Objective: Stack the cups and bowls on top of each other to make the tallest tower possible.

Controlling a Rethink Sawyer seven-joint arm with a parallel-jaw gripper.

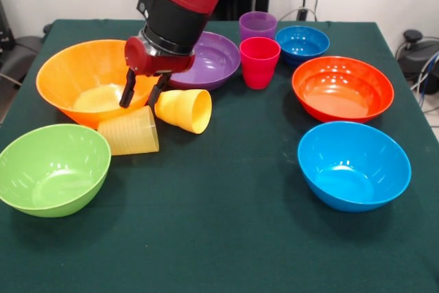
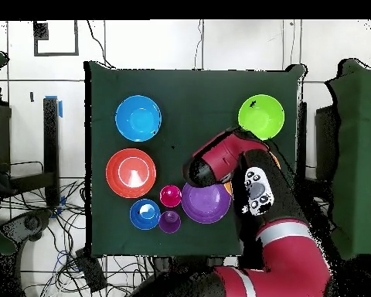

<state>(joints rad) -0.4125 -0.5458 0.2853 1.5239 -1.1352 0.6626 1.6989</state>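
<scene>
My gripper (image 1: 143,94) is open, its jaws straddling the right rim of the big orange-yellow bowl (image 1: 79,73) at the left. One finger (image 1: 127,91) hangs inside the bowl and the other sits outside, beside the orange-yellow cup (image 1: 185,110), which lies on its side. The ribbed pale yellow cup (image 1: 129,131) lies on its side in front of the bowl. The red-pink cup (image 1: 259,62) and the purple cup (image 1: 258,26) stand upright by the purple bowl (image 1: 211,61). In the overhead view the arm (image 2: 243,166) hides the gripper, the orange-yellow bowl and both fallen cups.
The lime green bowl (image 1: 53,168) sits at the front left, the light blue bowl (image 1: 353,165) at the front right, the red-orange bowl (image 1: 342,88) behind it, and the small dark blue bowl (image 1: 302,42) at the back. All stand apart on the dark green cloth (image 1: 226,238).
</scene>
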